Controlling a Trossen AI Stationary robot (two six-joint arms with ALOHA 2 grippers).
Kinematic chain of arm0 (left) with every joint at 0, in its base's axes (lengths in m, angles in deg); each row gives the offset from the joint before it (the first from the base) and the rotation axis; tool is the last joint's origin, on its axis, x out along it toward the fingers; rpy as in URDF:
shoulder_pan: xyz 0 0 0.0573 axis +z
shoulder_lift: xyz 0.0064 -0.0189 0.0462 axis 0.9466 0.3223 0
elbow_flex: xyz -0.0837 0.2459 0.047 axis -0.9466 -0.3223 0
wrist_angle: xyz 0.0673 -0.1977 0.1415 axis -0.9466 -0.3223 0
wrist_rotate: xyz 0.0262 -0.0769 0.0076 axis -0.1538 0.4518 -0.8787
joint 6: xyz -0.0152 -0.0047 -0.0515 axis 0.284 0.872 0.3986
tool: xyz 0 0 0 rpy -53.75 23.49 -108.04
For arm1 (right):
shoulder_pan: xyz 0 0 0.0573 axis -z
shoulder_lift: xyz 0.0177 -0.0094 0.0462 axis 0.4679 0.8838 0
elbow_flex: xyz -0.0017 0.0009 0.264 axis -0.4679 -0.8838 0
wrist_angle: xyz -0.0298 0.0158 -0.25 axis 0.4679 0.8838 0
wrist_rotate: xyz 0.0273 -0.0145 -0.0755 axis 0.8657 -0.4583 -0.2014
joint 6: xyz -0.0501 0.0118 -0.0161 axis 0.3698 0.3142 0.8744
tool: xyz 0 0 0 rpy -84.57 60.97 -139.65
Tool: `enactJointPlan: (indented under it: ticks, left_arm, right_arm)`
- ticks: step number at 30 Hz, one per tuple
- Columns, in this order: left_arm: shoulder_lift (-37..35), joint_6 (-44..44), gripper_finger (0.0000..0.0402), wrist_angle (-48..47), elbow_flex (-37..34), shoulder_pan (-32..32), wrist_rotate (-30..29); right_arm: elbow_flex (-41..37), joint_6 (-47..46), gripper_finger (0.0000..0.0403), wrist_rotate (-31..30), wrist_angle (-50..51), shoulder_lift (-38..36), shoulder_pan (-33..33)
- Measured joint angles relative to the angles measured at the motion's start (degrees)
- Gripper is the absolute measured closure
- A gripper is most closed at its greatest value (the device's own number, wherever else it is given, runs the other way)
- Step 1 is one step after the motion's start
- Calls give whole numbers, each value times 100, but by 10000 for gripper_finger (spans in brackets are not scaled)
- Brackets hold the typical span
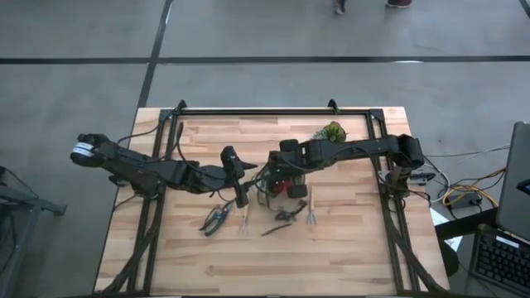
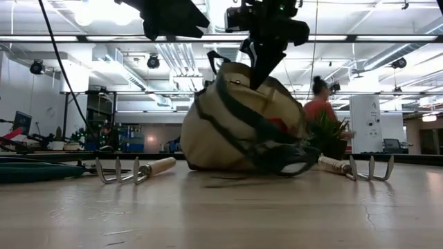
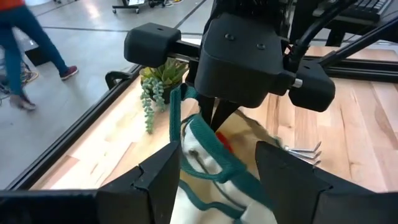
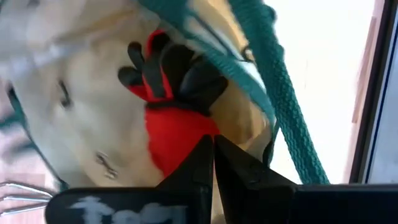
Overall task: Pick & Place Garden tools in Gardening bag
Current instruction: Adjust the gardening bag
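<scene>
Right pincer (image 4: 213,163) shut, empty, above bag (image 2: 235,124); left pincer (image 3: 214,168) half open, empty. Fetch shears (image 1: 217,218) next; keep bag mouth clear.

Seen from overhead looking straight down on the whole table (image 1: 273,248), from tabletop height looking level across it into the room, and close-up from each wrist, all four views sharing the gardening bag (image 1: 276,189) at mid-table, with the right wrist view nearest to it.
</scene>
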Motion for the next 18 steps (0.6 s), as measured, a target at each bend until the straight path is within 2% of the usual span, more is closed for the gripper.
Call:
enactJointPlan:
  ticks: [3, 7, 11, 18]
  left_arm:
    - [0, -65, 190, 40, -2, 0, 146]
    - [18, -413, 190, 134, -2, -7, 949]
    - [121, -437, 190, 80, -8, 4, 955]
    - [584, -601, 190, 192, -26, 83, 635]
  right_arm:
    - [-3, 155, 395, -12, -55, -9, 18]
    - [11, 454, 395, -7, -97, -14, 164]
    - [8, 607, 395, 15, -200, -59, 366]
    - [-2, 1156, 395, 643, -604, -66, 602]
